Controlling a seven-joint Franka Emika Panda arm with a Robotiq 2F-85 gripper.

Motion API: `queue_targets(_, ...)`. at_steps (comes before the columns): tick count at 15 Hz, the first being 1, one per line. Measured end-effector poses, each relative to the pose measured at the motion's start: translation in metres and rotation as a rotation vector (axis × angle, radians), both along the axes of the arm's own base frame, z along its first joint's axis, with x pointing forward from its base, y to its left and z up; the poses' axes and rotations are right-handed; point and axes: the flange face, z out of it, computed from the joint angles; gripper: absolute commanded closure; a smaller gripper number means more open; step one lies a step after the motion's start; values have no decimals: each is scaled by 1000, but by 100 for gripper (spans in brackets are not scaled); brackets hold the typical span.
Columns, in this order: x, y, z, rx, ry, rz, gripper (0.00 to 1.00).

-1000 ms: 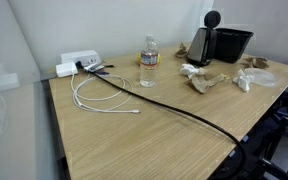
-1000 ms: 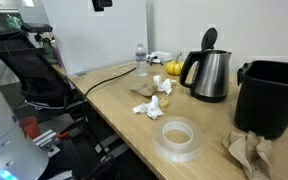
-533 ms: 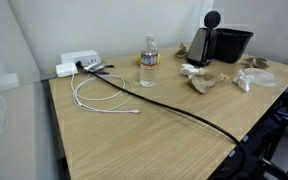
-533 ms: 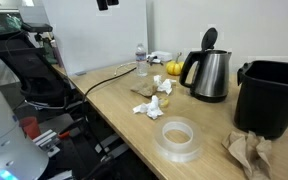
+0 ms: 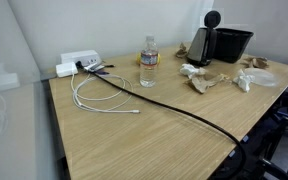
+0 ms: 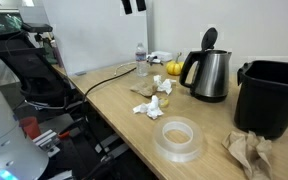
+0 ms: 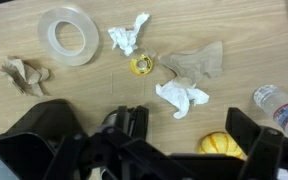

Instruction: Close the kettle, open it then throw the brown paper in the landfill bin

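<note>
One arm only: no choice of side is to be made.
Exterior view, kettle (image 5: 201, 43): stood at the far end of the bench (image 5: 134, 130), just beside the black bin (image 5: 232, 42), at its 9 o'clock; no gripper is shown here.
Exterior view, flat brown paper (image 5: 201, 83): laid near the kettle, at its 6 o'clock, among white tissues (image 5: 191, 70).
Exterior view, gripper (image 6: 134, 5): cut off by the upper edge; its opening cannot be told from here.
Exterior view, lid (image 6: 211, 38): raised upright over the kettle body, whose long axis is vertical; the kettle is found at 4 o'clock of the gripper, lower and well apart.
Exterior view, crumpled brown paper (image 6: 249, 152): laid at 7 o'clock of the black bin, near the tape roll (image 6: 179, 138).
Wrist view, jaws: two dark fingers (image 7: 44, 130) are seen at the lower corners, seemingly spread wide, with nothing held.
Wrist view, papers: the flat brown paper is seen at 1 o'clock of the jaws, the crumpled brown paper at 10 o'clock.
Wrist view, kettle: partly made out; it is seen at the lower left, behind the left finger and just right of the black bin.
Coming move: the lid is judged to need pressing down first, so travel towards the kettle is called for.
</note>
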Motion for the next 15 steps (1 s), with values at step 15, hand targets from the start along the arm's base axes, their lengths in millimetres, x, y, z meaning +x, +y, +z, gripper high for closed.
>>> queue_targets(15, 125, -27, 3, 8, 73, -78, 0)
